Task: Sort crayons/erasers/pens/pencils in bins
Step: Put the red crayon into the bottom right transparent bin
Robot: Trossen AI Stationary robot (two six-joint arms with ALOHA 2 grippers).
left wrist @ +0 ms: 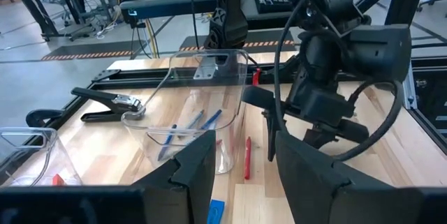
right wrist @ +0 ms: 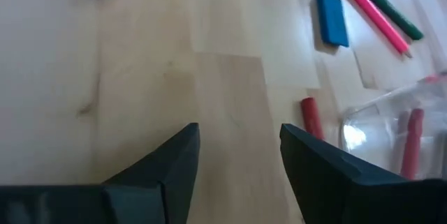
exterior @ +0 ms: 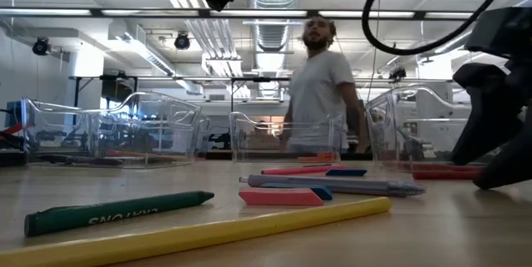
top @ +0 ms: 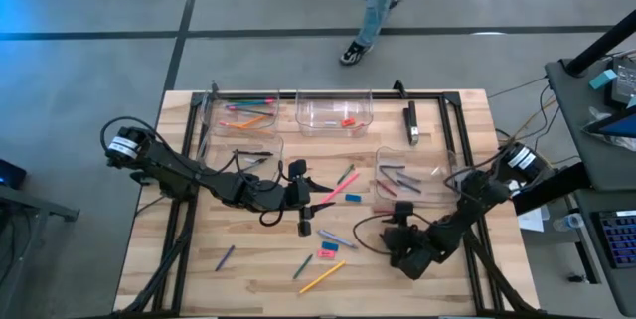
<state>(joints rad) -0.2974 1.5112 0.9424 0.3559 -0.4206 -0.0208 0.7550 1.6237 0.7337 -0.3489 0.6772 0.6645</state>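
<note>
Both dark arms reach over the wooden table. The left gripper [top: 304, 203] hovers mid-table, fingers parted, holding nothing. The right gripper [top: 401, 222] is down at the table top nearer the front, also parted and unladen. Thin pencils [top: 322, 277], crayons [top: 350, 174] and blocky erasers [top: 329, 248] lie loose between clear, round-cornered plastic bins [top: 334, 110].

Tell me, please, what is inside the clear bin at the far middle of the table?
In the far middle bin the high view shows one small red-orange eraser lying near the front wall. Another small reddish item lies beside it; nothing covers it from above.
</note>
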